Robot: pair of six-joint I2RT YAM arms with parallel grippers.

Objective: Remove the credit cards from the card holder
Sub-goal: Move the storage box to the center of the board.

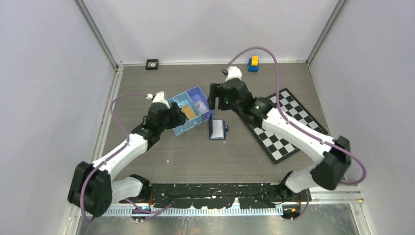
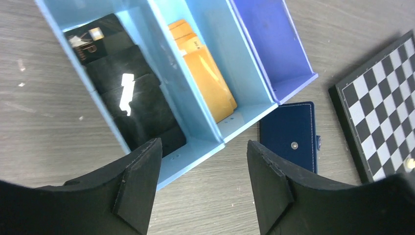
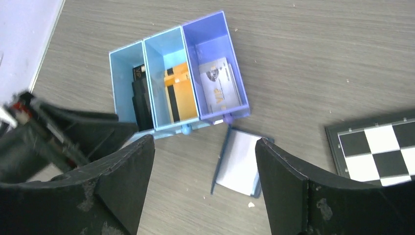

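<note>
The tray w/ three compts. is seen on the table, btwn the two grippers. Black cards are stacked in the outer light-blue compt. Orange cards are held in the middle one, and a grey card is laid in the purple compt.

The card holder is found on the table, outside the tray and just beside the short end of the purple compt. It is touched by neither gripper. It is shown navy w/ a stud in the left wrist view but pale in the other two, as it is open.

The L gripper is held over one end of the tray, its fingers part open w/ nothing pinched. The R gripper is held above the tray and holder, jaws spread wide and empty.

A chessboard is laid to the right of the holder, apart from it. A blue-and-yellow block and a small black square item are set near the back wall, well apart from the rest.
</note>
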